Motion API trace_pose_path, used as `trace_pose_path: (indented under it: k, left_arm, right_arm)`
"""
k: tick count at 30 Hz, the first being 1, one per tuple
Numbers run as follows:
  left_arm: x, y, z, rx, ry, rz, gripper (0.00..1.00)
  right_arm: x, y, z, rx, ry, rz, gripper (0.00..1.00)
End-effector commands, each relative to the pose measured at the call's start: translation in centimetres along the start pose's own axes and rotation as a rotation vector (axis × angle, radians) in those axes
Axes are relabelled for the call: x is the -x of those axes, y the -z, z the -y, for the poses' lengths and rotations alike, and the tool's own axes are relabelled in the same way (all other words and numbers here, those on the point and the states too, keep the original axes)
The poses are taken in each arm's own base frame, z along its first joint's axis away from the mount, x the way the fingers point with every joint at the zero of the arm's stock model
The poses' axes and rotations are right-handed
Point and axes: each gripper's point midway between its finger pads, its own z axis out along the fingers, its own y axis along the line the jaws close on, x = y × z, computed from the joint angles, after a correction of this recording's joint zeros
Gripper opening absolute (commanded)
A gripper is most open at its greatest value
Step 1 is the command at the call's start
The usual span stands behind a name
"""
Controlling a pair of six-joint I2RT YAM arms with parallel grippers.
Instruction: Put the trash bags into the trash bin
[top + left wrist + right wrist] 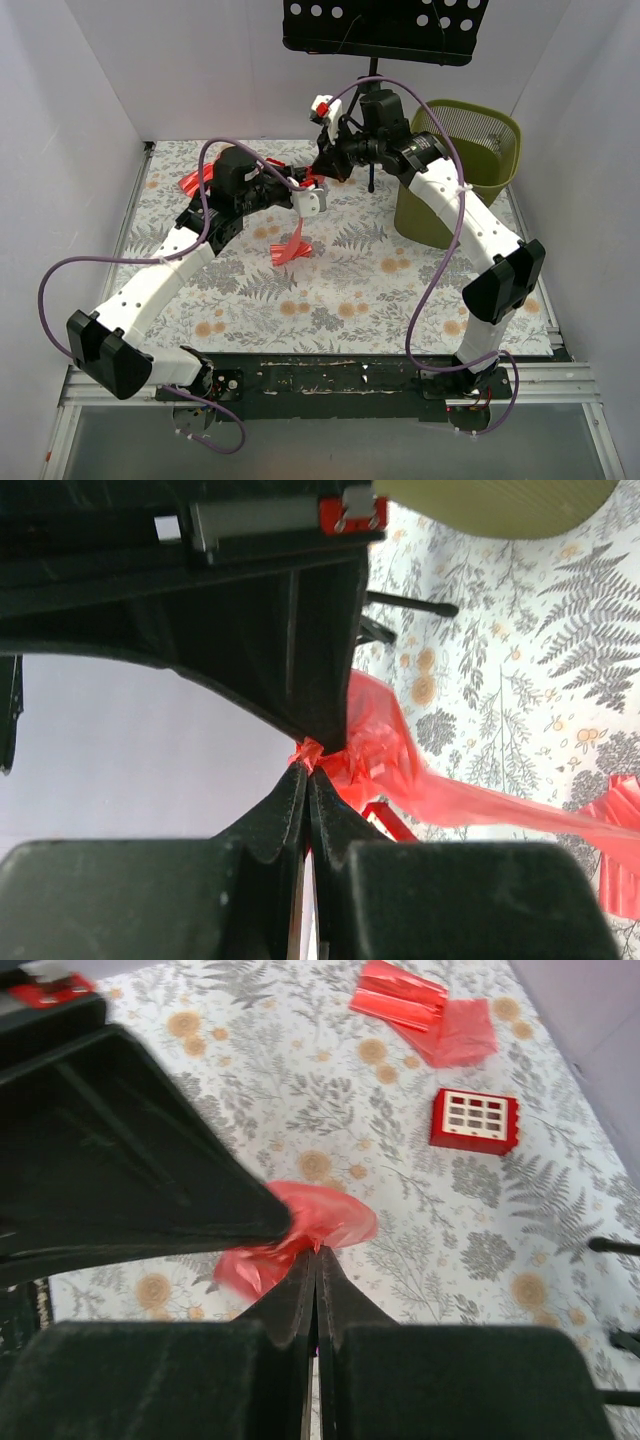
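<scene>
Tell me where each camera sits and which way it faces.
Top external: overhead from the near side, looking down on the left arm, right arm and the olive-green perforated plastic bin.
Left wrist: looks along the shut left gripper toward that bin.
Right wrist: looks past the shut right gripper onto the floral tabletop.
Shared: both wrist views show one thin translucent red plastic bag, pinched.

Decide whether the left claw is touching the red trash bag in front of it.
Touching. The left wrist view shows the left claw shut, its tips pinching a twisted bit of the trash bag, with no gap.
</scene>
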Motion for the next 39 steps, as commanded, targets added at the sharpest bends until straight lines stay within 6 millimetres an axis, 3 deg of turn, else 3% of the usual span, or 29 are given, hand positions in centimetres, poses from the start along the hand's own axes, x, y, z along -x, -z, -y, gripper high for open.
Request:
trace_pose_path:
  k: [1,5,9,12,14,15,20,26,31,35,37,39]
  left_arm:
    - [-2.4,-0.3,0.2,0.024,0.001,-0.104,0.00]
    - [-3.1,-0.4,0.4,0.031,0.052,-0.129,0.00]
    - [-2.1,0.1,-0.4,0.064,0.142,-0.093,0.00]
    - [-1.5,0.5,-1.2,0.093,0.237,-0.072,0.00]
    - [-1.2,0.9,-1.9,0.112,0.289,-0.064,0.00]
    - [-0.9,1.1,-2.0,0.114,0.306,-0.058,0.00]
    - [-0.2,1.8,-2.1,0.124,0.334,-0.036,0.00]
    - [0.2,2.4,-2.4,0.135,0.342,-0.028,0.00]
    - [0.5,2.5,-2.4,0.136,0.350,-0.019,0.00]
    - [0.4,2.6,-1.8,0.108,0.314,-0.022,0.00]
    - [0.3,2.7,-1.6,0.101,0.284,-0.025,0.00]
    - [0.3,2.9,-1.6,0.102,0.254,-0.025,0.00]
  right_arm:
    - [4.1,2.5,-4.4,0.154,0.053,0.131,0.01]
    - [4.7,4.2,-5.2,0.153,0.082,0.154,0.01]
    - [2.9,4.7,-3.9,0.086,0.070,0.107,0.03]
    - [2.1,5.1,-2.3,0.025,0.014,0.095,0.37]
    - [2.1,5.2,-2.0,0.017,0.012,0.096,0.46]
    - [2.3,5.1,-2.1,0.024,0.014,0.100,0.57]
    - [2.0,4.2,-1.7,0.040,0.020,0.092,0.64]
    - [1.3,3.2,-1.0,0.048,0.049,0.071,0.65]
    - [1.1,2.2,-1.3,0.099,0.035,0.073,0.57]
    - [2.2,1.7,-1.5,0.119,0.040,0.094,0.42]
    - [2.7,1.5,-1.3,0.116,0.033,0.104,0.41]
    - [2.9,1.4,-1.7,0.131,0.038,0.107,0.24]
